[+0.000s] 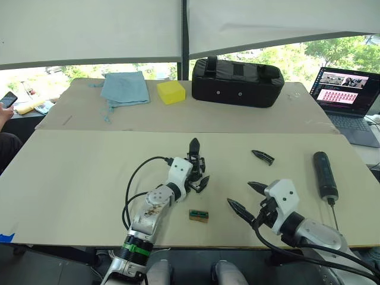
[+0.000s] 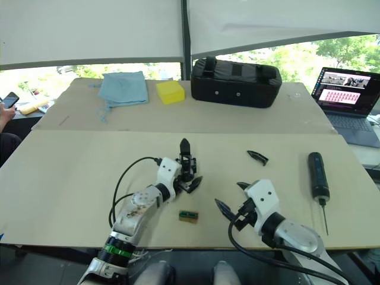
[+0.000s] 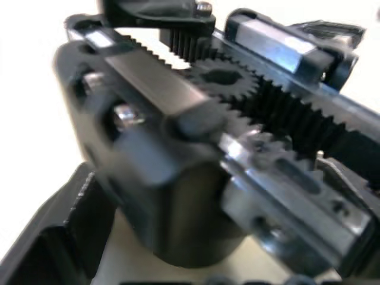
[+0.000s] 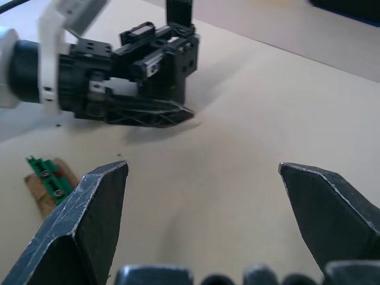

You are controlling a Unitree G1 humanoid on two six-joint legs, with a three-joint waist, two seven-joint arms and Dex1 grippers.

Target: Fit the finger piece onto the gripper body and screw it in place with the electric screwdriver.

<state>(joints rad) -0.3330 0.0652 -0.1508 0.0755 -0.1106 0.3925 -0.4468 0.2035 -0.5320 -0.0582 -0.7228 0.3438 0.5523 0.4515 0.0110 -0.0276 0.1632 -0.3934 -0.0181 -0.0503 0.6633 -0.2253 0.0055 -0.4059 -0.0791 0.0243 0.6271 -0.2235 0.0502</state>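
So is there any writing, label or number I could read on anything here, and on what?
None can be read.
Laptop: its screen shows a pink page with rows of small images; any text is too small to read.
Phone: screen blank to the eye.
Black case, electric screwdriver, small green board: no legible marks.

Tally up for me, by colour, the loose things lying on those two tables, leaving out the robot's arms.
Black: 5 - gripper body, finger piece, electric screwdriver, case, laptop.
Blue: 1 - cloth.
Yellow: 1 - sponge block.
Green: 1 - small circuit board.
Total: 8.
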